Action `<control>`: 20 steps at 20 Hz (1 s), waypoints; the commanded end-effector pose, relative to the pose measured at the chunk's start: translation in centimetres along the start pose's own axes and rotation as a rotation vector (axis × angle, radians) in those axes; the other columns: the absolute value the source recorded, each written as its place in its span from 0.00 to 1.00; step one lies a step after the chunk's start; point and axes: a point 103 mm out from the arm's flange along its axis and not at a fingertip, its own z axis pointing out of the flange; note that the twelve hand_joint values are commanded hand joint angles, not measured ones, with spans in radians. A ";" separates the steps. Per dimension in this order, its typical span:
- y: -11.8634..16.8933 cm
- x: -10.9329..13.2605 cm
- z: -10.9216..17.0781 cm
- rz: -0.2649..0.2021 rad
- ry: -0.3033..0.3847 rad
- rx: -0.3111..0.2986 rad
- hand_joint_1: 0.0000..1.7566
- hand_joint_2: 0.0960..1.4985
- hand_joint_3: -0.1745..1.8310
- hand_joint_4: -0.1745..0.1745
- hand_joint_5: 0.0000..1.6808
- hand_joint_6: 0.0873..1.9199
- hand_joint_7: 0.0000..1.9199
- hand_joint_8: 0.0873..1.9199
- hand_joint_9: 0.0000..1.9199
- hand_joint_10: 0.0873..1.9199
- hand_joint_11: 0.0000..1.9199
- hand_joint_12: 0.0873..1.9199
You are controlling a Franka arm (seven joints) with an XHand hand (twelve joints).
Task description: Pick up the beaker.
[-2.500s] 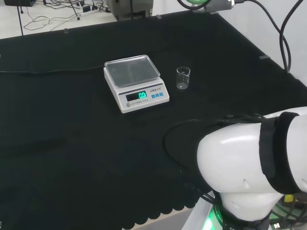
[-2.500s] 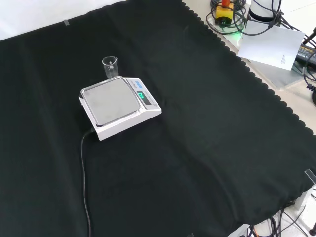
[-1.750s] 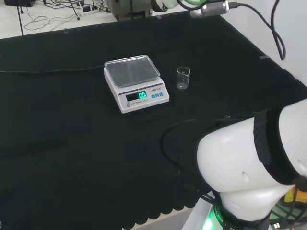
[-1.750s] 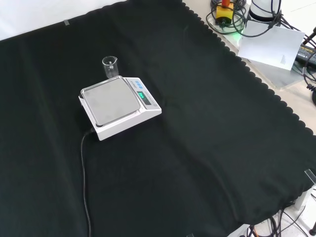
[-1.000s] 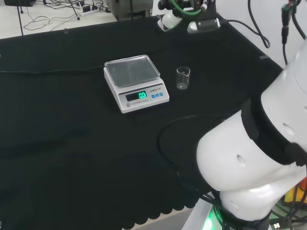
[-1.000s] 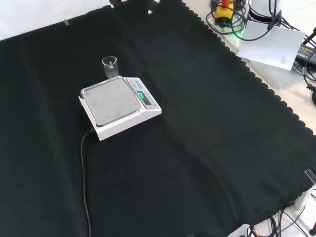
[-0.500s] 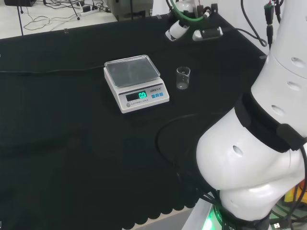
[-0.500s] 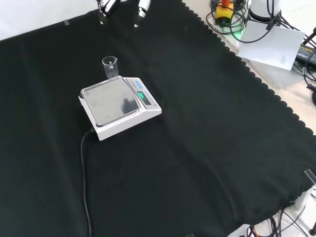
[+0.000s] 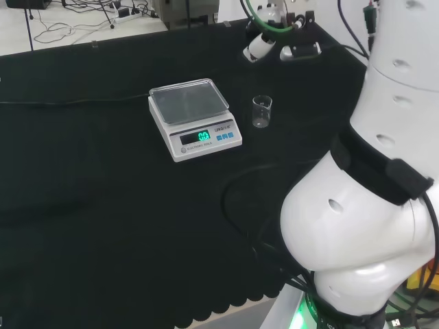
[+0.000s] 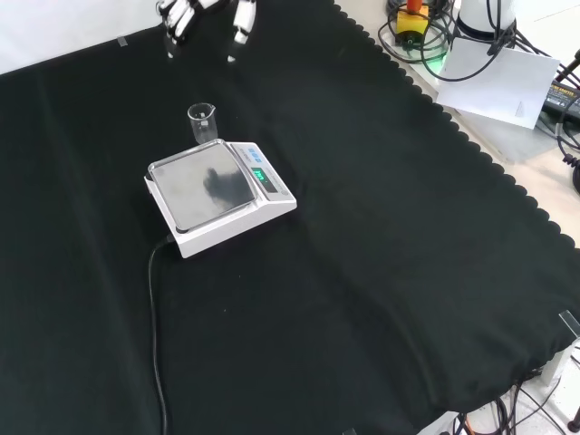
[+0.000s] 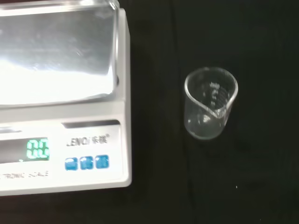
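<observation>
Since the earlier pictures your hand [image 10: 204, 11] has come into the front view from the top edge and sunk lower over the cloth, while the beaker [image 10: 201, 123] and the scale [image 10: 217, 196] sit exactly where they were. Your arm's big white links [image 9: 363, 205] have also swung upright at the right of the head view.

You have one neighbour to mind: the white scale with its steel pan [image 9: 189, 101] and lit green display [image 9: 203, 136]. In the head view it stands just left of the beaker [image 9: 262, 112], close but not touching. In the front view the beaker stands just behind the scale's far corner, and a grey cable [image 10: 156, 326] runs from the scale toward the near edge of the black cloth [image 10: 381, 236]. A dark reflection of your hand shows on the pan [image 10: 201, 186]. Between the hand and the beaker you have only bare cloth.

Your hand is in the air with its fingers [image 10: 241, 24] spread and pointing downward, holding nothing. In the head view it [image 9: 274, 38] hangs beyond the beaker and a little to its right, well apart from it. In the front view it is above the beaker in the picture, farther off.

From the wrist you see the beaker [image 11: 210, 103] upright on the cloth, clear and seemingly empty, its spout turned toward the camera, beside the scale's front panel [image 11: 74, 154].
</observation>
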 end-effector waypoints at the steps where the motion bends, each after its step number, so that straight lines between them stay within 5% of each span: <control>1: 5.2 -2.9 4.7 -0.003 0.055 0.088 0.38 0.57 0.21 0.39 0.27 0.01 0.15 0.33 0.18 0.41 0.00 0.72; 17: 5.7 -4.0 8.2 0.002 0.078 0.157 0.39 0.57 0.23 0.38 0.27 0.02 0.15 0.34 0.18 0.41 0.00 0.72; 20: 5.9 -4.0 8.8 -0.009 0.085 0.260 0.37 0.53 0.23 0.38 0.24 0.02 0.12 0.34 0.14 0.43 0.00 0.72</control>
